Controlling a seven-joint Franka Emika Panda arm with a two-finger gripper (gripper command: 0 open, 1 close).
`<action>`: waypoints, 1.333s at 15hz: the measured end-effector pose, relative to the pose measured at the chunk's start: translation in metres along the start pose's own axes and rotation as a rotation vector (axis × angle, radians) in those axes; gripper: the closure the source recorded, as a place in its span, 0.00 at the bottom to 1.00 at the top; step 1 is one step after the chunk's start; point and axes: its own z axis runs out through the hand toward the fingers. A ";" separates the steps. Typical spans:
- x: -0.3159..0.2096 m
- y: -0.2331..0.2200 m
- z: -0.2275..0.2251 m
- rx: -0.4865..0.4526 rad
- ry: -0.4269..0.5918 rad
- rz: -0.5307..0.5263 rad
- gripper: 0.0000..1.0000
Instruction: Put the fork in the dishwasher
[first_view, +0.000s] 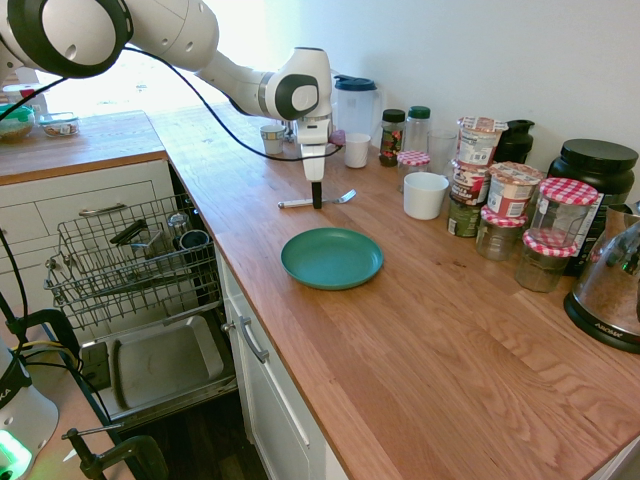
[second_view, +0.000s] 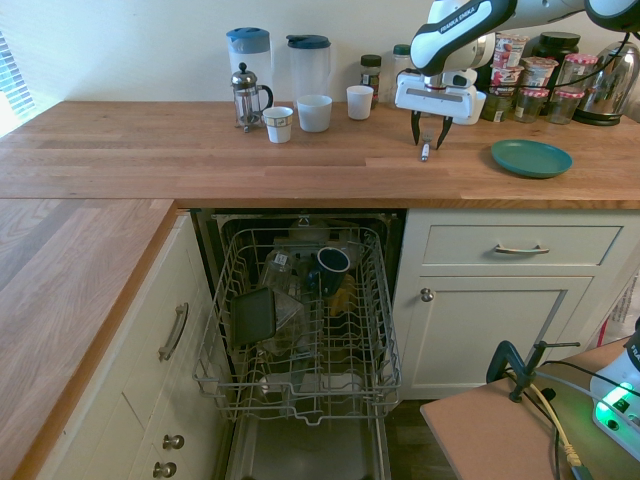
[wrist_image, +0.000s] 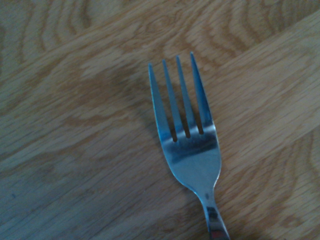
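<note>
The fork is seen lying flat on the wooden counter, its silver tines and whitish handle both exposed. It is straddled from above by the tool, whose two dark fingers are held apart, one to each side of it; nothing is seen to be clenched between them. Near the fork on the counter, the green plate is set down. A white mug is placed close by, and farther along, stacked jars and tubs are lined up near a kettle. Near the wall, a coffee press, a patterned cup and two pitchers with dark blue lids are also kept.

Below the counter, the dishwasher is left open, its grey wire rack pulled out. In the rack, a dark mug and a dark rectangular container are held among clear pieces.
</note>
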 end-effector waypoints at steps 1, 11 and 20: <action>0.001 0.000 0.000 0.000 -0.002 0.001 1.00; 0.002 -0.003 0.000 0.001 -0.026 0.003 1.00; 0.004 0.030 -0.075 0.072 -0.037 -0.039 1.00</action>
